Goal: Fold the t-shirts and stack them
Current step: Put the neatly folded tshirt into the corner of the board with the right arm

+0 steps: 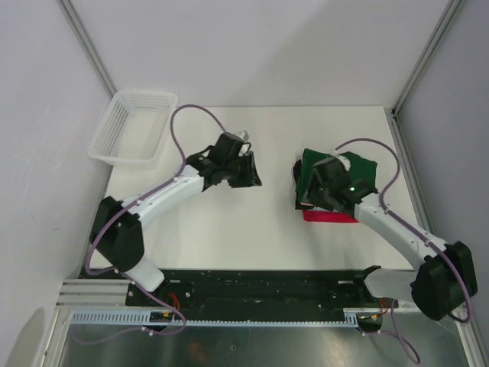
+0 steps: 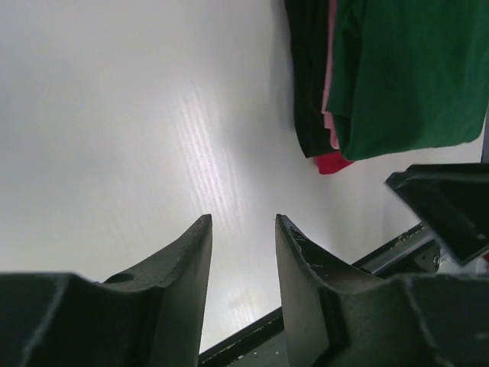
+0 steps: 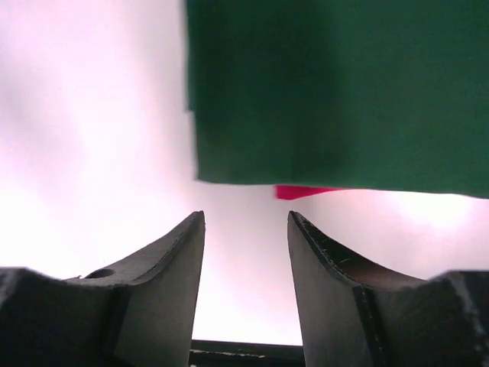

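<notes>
A folded dark green t-shirt (image 1: pixel 365 173) lies on top of a stack at the right of the table. A red/magenta t-shirt (image 1: pixel 328 217) shows at the stack's near edge. In the left wrist view the green shirt (image 2: pixel 405 76) lies over a pink layer (image 2: pixel 331 107), a black layer (image 2: pixel 307 84) and a red corner (image 2: pixel 333 163). My right gripper (image 1: pixel 315 193) hovers over the stack's near left part, open and empty; its view shows the green shirt (image 3: pixel 336 92) and the red edge (image 3: pixel 302 192). My left gripper (image 1: pixel 250 171) is open and empty over bare table left of the stack.
A white plastic mesh basket (image 1: pixel 134 126) stands at the table's far left corner. The white table (image 1: pixel 229 229) is bounded by grey walls and metal posts. The black rail of the arm bases (image 1: pixel 252 287) runs along the near edge.
</notes>
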Tool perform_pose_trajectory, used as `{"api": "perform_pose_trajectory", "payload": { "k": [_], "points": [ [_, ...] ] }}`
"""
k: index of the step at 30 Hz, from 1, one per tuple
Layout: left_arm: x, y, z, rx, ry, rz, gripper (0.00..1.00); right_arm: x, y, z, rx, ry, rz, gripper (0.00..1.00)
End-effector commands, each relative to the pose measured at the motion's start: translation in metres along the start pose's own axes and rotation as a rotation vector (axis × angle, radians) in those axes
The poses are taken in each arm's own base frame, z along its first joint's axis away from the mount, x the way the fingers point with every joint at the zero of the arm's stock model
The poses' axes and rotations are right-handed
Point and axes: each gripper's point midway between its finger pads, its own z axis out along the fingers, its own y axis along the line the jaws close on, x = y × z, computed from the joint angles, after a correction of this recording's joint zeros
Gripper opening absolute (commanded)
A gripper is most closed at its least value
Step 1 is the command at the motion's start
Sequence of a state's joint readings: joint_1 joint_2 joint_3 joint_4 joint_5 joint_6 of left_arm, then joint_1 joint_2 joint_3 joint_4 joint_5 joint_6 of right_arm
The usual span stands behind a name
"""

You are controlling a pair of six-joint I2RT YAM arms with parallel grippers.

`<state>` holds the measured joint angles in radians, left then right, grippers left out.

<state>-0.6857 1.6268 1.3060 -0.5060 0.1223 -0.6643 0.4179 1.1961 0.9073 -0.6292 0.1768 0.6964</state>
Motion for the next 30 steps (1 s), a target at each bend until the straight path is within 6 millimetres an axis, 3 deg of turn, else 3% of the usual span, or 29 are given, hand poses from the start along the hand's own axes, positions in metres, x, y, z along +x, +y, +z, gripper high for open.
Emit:
{"api": "perform_pose_trajectory", "payload": {
  "k": [1, 7, 12, 17, 21, 30],
  "points": [
    [-0.017, 0.018, -0.031, 0.004, -0.104, 0.024, 0.43, 0.007, 0.060, 0.018, -0.089, -0.049, -0.017, 0.52],
    [-0.014, 0.039, -0.047, -0.010, -0.129, 0.006, 0.44, -0.015, 0.128, 0.059, -0.156, -0.087, -0.160, 0.52],
    [-0.013, 0.050, -0.055, -0.013, -0.140, -0.007, 0.43, -0.041, 0.146, 0.108, -0.168, -0.076, -0.187, 0.52],
    [-0.011, 0.057, -0.060, -0.014, -0.142, -0.016, 0.43, -0.049, 0.146, 0.153, -0.172, -0.034, -0.209, 0.52],
    [-0.011, 0.059, -0.060, -0.012, -0.141, -0.019, 0.43, -0.049, 0.138, 0.176, -0.136, -0.007, -0.212, 0.52],
    [-0.010, 0.060, -0.060, -0.010, -0.138, -0.025, 0.43, -0.039, 0.087, 0.182, 0.039, 0.022, -0.145, 0.51]
  ]
}}
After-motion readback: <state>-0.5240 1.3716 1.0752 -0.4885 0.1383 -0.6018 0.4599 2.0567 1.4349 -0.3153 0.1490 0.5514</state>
